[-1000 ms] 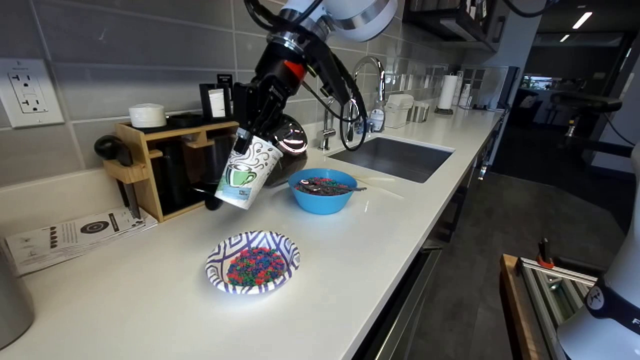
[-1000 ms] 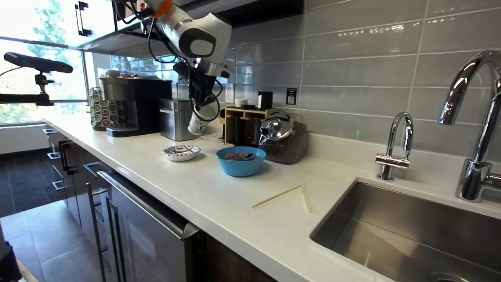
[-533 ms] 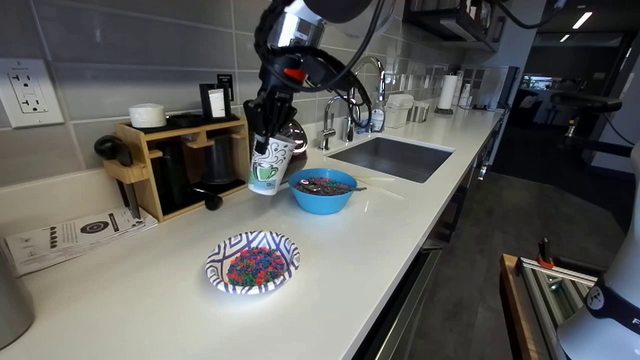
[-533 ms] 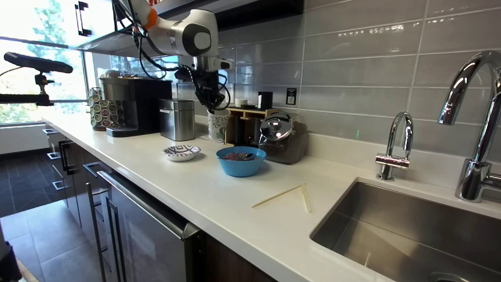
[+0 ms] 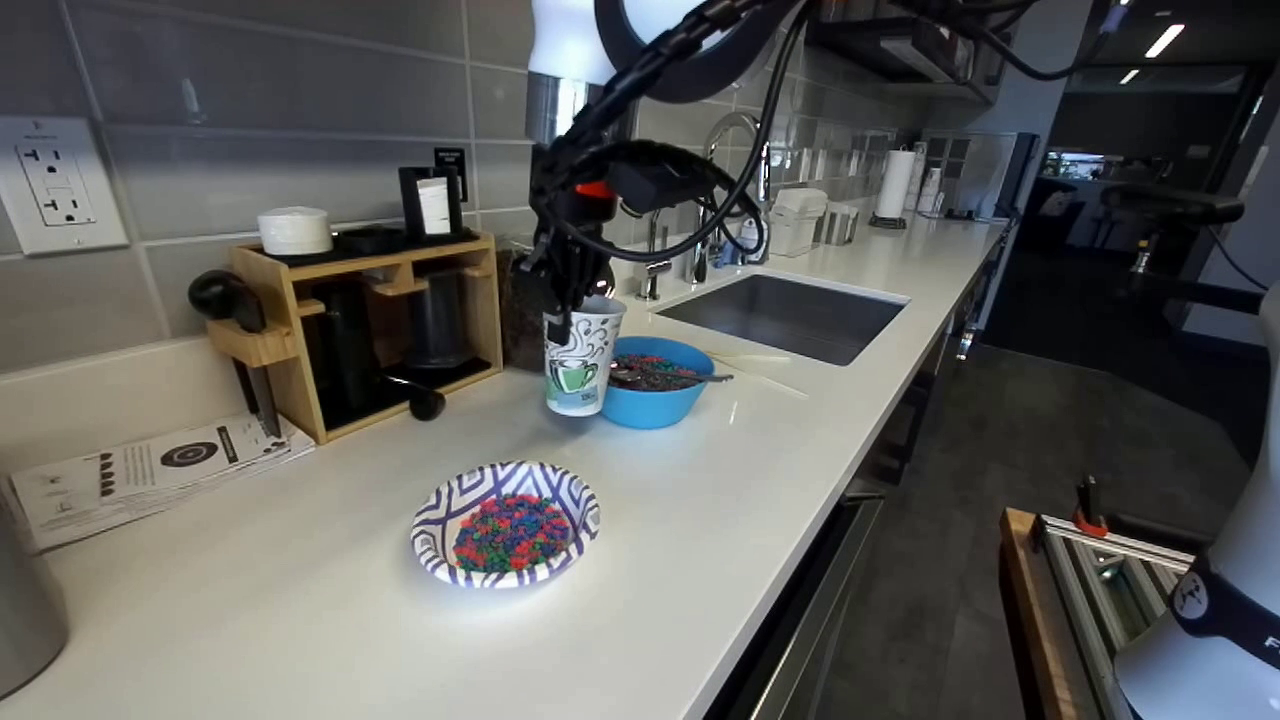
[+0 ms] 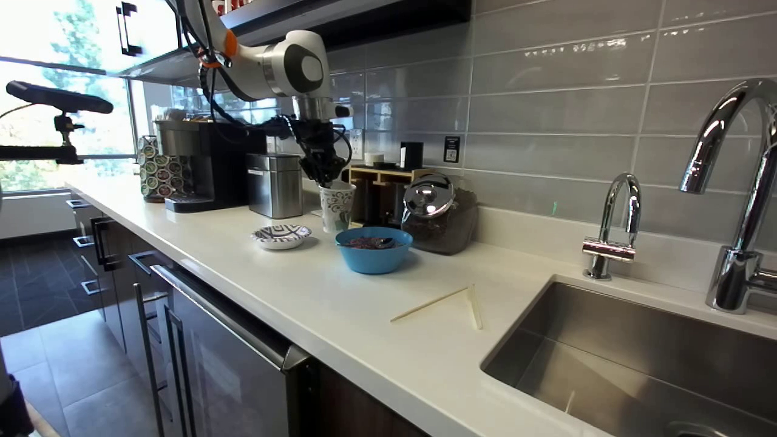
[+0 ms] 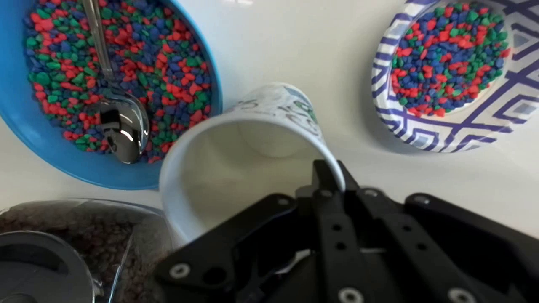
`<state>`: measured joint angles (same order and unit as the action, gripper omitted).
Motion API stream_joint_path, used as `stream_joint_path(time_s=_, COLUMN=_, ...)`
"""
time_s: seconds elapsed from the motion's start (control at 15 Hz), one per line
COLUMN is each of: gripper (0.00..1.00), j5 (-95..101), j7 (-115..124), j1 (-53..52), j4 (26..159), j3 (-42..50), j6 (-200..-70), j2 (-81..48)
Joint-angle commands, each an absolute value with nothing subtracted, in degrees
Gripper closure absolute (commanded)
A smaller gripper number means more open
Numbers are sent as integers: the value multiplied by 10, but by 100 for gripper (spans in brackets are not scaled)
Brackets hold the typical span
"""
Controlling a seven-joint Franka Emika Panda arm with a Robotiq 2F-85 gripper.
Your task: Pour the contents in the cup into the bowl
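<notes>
The cup (image 5: 580, 372), cream-white with a leafy and green mug print, is nearly upright beside the blue bowl. It also shows in an exterior view (image 6: 337, 209). My gripper (image 7: 337, 174) is shut on the cup's rim, one finger inside the wall and one outside. In the wrist view the cup's inside (image 7: 248, 168) shows no pieces. Whether its base touches the counter I cannot tell. The bowl (image 5: 432, 530), with a blue-and-white patterned rim, holds red, blue and green pieces (image 7: 450, 63). It stands apart from the cup on the counter.
A blue bowl (image 5: 650, 408) with coloured pieces and a spoon (image 7: 124, 126) stands close to the cup. A glass jar (image 6: 449, 224) and a wooden rack (image 5: 400, 300) stand by the wall. Thin sticks (image 6: 434, 303) lie near the sink (image 6: 607, 352).
The cup was tilted and higher one second ago. My gripper has turned it nearly upright, moved it toward the blue bowl and lowered it. The bowl has not moved.
</notes>
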<state>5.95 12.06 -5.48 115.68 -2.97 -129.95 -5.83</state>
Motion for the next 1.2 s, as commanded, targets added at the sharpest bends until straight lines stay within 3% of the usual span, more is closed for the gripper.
stream_joint_path(time_s=0.0, gripper=99, j5=61, j7=125, j1=-58, j4=1147, j3=-35, j6=-1280, j2=-71)
stream_joint_path(time_s=0.53, gripper=99, j5=65, j7=131, j1=-59, j4=1147, j3=-32, j6=-1298, j2=-105)
stream_joint_path(time_s=0.67, gripper=69, j5=63, j7=128, j1=-59, j4=1149, j3=-32, j6=-1303, j2=-108)
stream_joint_path(time_s=1.13, gripper=20, j5=37, j7=118, j1=-55, j4=1155, j3=-35, j6=-1285, j2=-63)
